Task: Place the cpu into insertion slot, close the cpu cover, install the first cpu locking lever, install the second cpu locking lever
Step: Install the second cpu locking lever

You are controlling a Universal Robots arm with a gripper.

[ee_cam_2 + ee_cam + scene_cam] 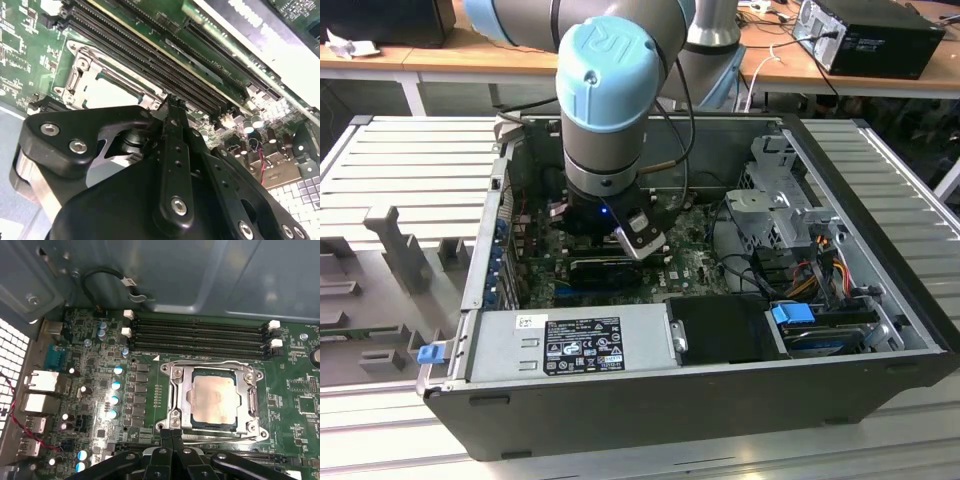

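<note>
Inside the open computer case point(880, 300), my gripper point(612, 232) hangs low over the green motherboard point(295, 390). In the first wrist view the cpu point(214, 399) lies flat in the insertion slot point(215, 371), pale metal face up. The silvery cpu cover point(177, 390) is folded down around it. A thin wire lever point(210, 362) runs along one side of the cover and another point(225, 438) along the side nearest the gripper point(172, 435). The black fingers are shut together, their tips right at that edge of the socket. In the second wrist view the gripper point(171, 106) stands beside the cpu point(107, 92).
Long black memory slots point(200, 335) run next to the socket. Capacitors point(116, 385) and rear ports point(40, 385) stand to one side, with the case wall point(200, 275) beyond. In the exterior view a power supply point(580, 345), drive cage point(780, 215) and cables point(820, 260) crowd the case.
</note>
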